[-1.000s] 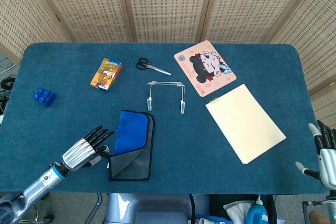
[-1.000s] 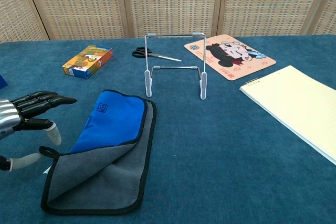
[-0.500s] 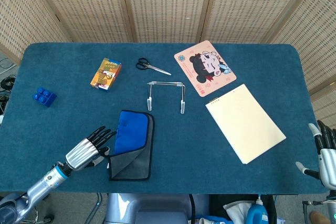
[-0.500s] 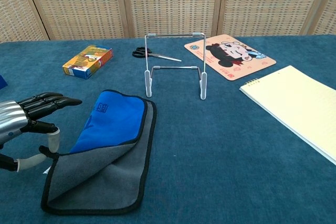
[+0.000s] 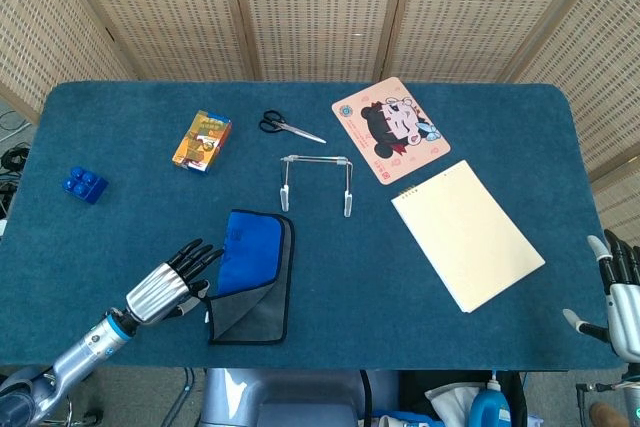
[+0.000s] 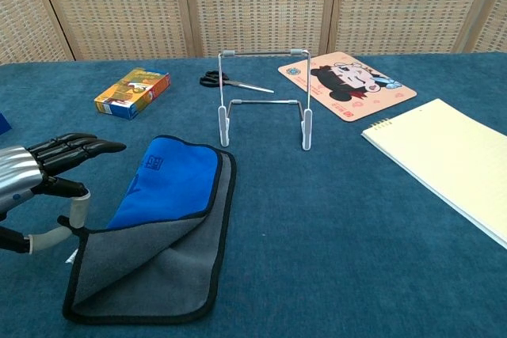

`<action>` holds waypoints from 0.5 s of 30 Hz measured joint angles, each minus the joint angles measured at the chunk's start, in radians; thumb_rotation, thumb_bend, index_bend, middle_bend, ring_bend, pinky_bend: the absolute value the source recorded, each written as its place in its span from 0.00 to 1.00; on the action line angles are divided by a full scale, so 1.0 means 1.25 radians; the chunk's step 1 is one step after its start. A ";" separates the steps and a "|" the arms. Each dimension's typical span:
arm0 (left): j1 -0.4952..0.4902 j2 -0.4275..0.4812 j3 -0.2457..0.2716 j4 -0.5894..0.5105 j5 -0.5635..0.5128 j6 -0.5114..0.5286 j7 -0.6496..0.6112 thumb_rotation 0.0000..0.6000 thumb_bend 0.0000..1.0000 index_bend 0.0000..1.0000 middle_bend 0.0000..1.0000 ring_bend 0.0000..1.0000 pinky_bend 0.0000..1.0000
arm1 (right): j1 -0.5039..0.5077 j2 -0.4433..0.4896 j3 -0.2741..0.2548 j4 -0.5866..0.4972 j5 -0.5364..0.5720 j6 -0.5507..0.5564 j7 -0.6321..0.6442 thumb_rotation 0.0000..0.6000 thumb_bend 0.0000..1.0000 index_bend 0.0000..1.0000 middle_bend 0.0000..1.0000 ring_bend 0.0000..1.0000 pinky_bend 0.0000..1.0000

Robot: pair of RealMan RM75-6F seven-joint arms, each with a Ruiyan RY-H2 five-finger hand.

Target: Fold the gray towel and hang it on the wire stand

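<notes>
Blue table (image 5: pixel 120 237) beneath everything. Pale notepad (image 5: pixel 467 235) at right, cartoon mat (image 5: pixel 390 128) behind. Gray towel (image 5: pixel 250 277), partly folded with blue side up, flat near the front edge, before the wire stand (image 5: pixel 317 183). Left hand (image 5: pixel 168 284) just beside the towel's left edge, thumb and finger pinching its corner loop. Right hand (image 5: pixel 622 292) at the far right edge, fingers apart, empty. Orange box (image 5: pixel 202 140), scissors (image 5: pixel 290 127), blue block (image 5: pixel 84 184) further back.

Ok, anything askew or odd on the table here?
Only the towel: its near corner is flipped over, gray side up over the blue, so it lies unevenly. The wire stand stands upright; nothing is spilled or damaged.
</notes>
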 measured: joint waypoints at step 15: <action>-0.080 0.033 -0.023 -0.213 0.062 0.022 0.136 1.00 0.41 0.61 0.00 0.00 0.00 | 0.000 -0.003 -0.001 0.000 -0.001 -0.001 -0.007 1.00 0.00 0.00 0.00 0.00 0.00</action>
